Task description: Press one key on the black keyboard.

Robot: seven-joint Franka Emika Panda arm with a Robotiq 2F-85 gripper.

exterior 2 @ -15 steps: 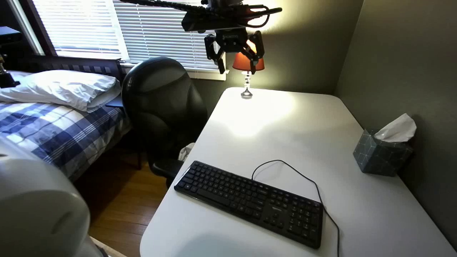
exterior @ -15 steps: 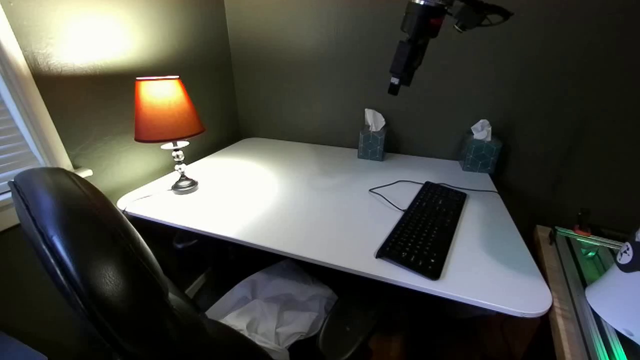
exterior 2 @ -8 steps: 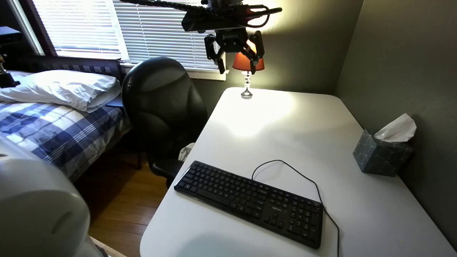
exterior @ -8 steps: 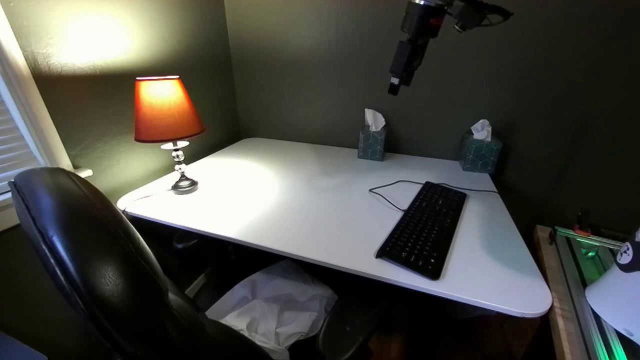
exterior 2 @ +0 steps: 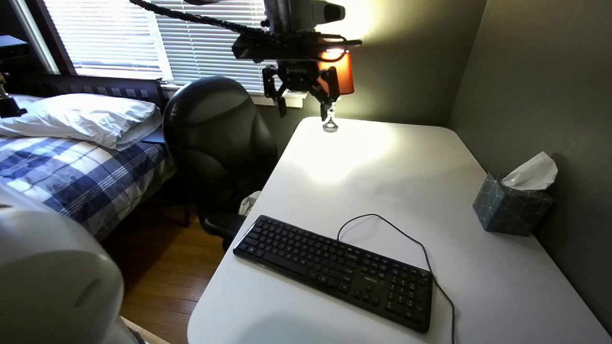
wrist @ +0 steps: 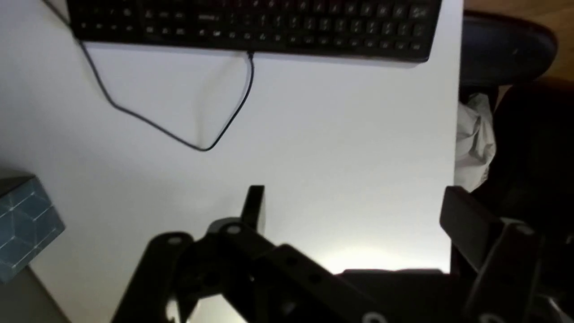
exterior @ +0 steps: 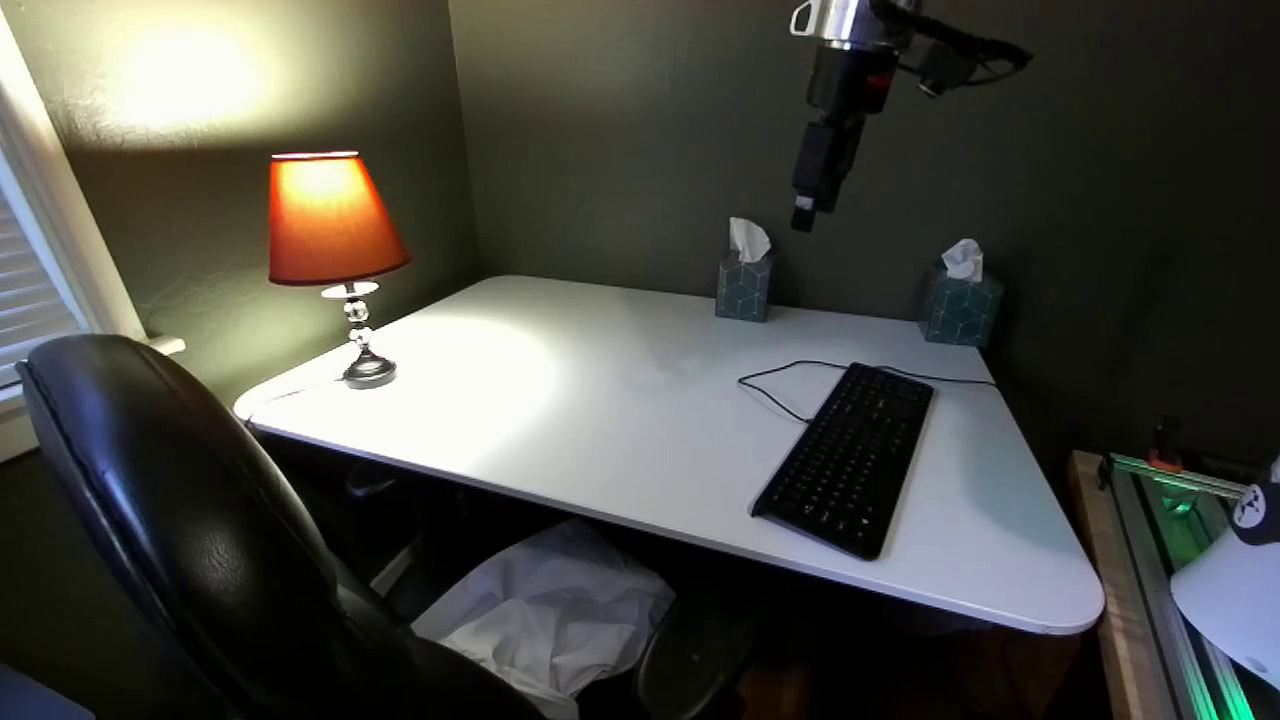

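Your gripper hangs well above the desk, pointing downward, its two fingers spread wide with nothing held between them. Lower down and well apart from the fingertips, the black keyboard lies flat; in the wrist view you see it ahead of the fingers, along the top, partly cut off. It is long and rectangular, with rows of small black keys that carry pale marks, and a number pad fills one end. A thin dark cable leaves the middle of its back edge and, in the wrist view, bends toward the fingers.

The desk under your gripper is white with rounded corners and a bright patch of light near the lamp, whose red-orange shade is partly hidden behind the gripper in an exterior view. In an exterior view, a tissue box and a matching tissue box show lower than the gripper, by the dark wall. To the picture's left of the gripper, in an exterior view, you have a black chair beside the desk, and past it a bed with a blue-and-white plaid cover.
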